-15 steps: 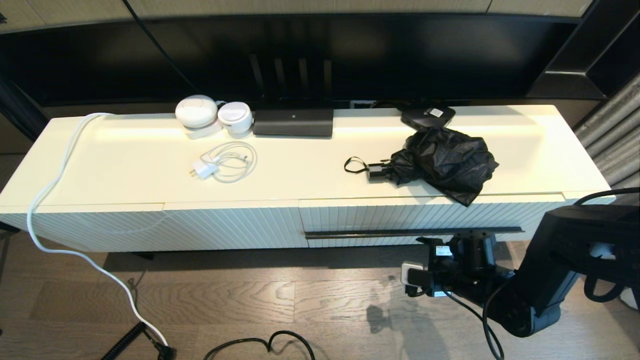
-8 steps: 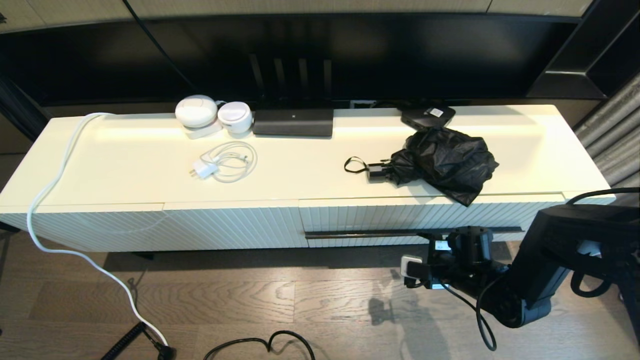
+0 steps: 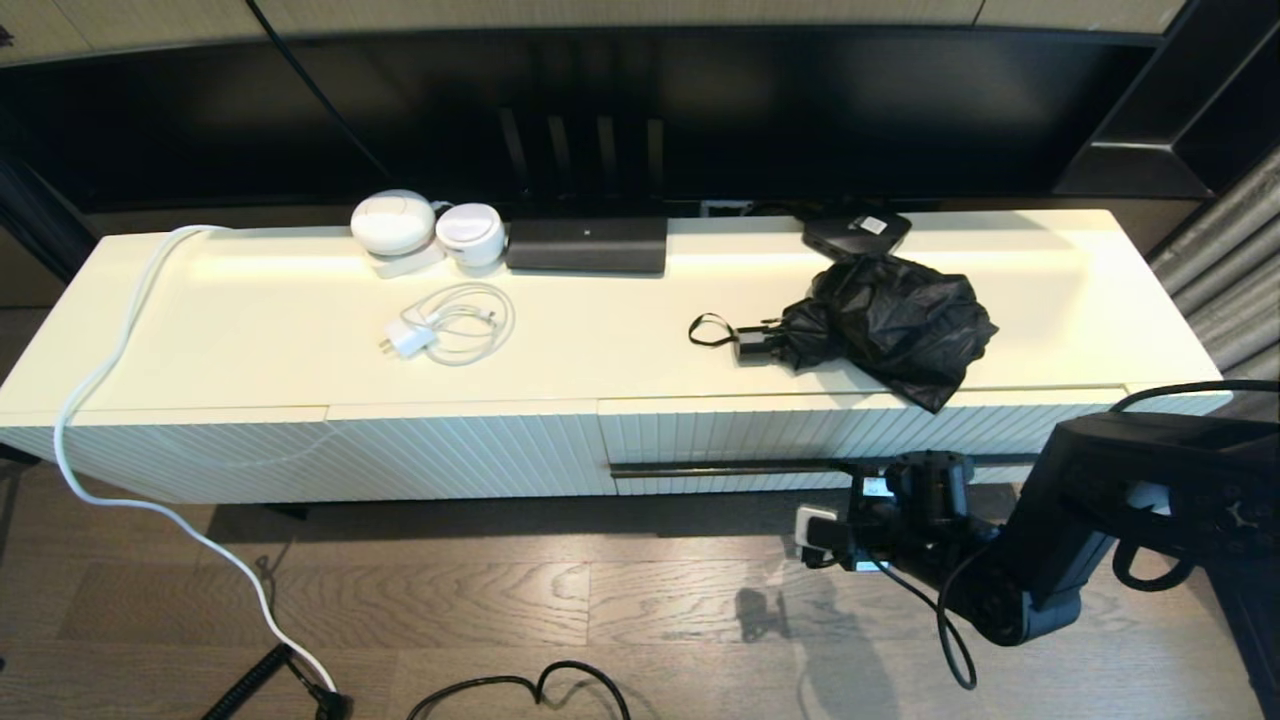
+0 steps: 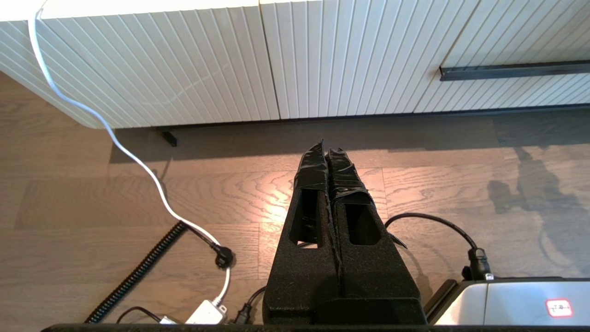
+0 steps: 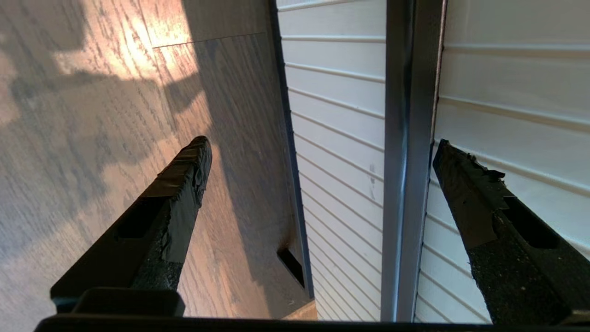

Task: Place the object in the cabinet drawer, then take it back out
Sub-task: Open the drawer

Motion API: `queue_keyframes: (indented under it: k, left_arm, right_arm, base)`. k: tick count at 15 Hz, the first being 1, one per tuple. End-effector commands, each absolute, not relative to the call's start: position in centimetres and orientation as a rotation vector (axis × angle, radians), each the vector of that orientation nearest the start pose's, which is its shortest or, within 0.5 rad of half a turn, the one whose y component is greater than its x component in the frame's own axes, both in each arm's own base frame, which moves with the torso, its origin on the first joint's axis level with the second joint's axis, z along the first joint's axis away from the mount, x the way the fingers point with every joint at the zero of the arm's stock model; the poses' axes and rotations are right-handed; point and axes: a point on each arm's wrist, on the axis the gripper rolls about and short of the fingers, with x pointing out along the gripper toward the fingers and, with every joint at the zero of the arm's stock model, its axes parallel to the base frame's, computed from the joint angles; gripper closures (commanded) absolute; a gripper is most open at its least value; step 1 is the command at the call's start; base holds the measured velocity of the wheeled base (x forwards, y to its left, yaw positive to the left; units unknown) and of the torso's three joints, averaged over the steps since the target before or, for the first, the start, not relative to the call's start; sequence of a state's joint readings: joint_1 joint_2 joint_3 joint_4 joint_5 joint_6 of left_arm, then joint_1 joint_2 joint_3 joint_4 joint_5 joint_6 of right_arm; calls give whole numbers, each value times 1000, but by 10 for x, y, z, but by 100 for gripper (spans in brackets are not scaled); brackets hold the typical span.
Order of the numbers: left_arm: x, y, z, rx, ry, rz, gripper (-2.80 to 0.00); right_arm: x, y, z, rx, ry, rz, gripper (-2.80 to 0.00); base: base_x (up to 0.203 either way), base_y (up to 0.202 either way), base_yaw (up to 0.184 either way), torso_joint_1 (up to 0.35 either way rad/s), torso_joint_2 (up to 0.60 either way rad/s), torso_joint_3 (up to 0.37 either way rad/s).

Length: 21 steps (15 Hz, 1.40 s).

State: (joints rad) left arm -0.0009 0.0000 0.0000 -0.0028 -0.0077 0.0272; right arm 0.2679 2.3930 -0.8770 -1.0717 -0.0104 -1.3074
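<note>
1. Head view: right gripper (image 3: 925, 470) is sitting low in front of the cabinet drawer (image 3: 800, 432), right at its bar handle (image 3: 730, 468).
2. Right wrist view: fingers (image 5: 184, 175) are spreading wide open, straddling the bar handle (image 5: 408, 161), not gripping it.
3. Drawer is sitting closed.
4. Umbrella (image 3: 885, 322) is lying on the bench (image 3: 250, 330) above the drawer, fabric overhanging the front edge, wrist loop (image 3: 708, 330) pointing left.
5. Left wrist view: left gripper (image 4: 328, 152) is hanging over the floor (image 4: 92, 198), fingers pressed closed, holding nothing.

Head view looks down over the cabinet; both wrist views, low, share its bar handle (image 5: 408, 161).
</note>
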Motion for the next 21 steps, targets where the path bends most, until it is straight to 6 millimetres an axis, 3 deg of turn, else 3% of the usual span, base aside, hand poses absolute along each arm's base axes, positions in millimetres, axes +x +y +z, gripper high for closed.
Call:
queue_keyframes:
  k: [1, 12, 21]
  left_arm:
    - [-23, 0, 75, 28, 0, -8, 0]
    - [-23, 0, 75, 28, 0, -8, 0]
    - [-23, 0, 75, 28, 0, -9, 0]
  right_arm:
    - [386, 106, -8, -1345, 195, 497, -280]
    - [393, 104, -19, -1344, 212, 495, -280]
    - [378, 101, -19, -1346, 286, 556, -280]
  base:
    - [0, 0, 0, 0, 0, 0]
    - [0, 0, 0, 0, 0, 0]
    - [0, 0, 0, 0, 0, 0]
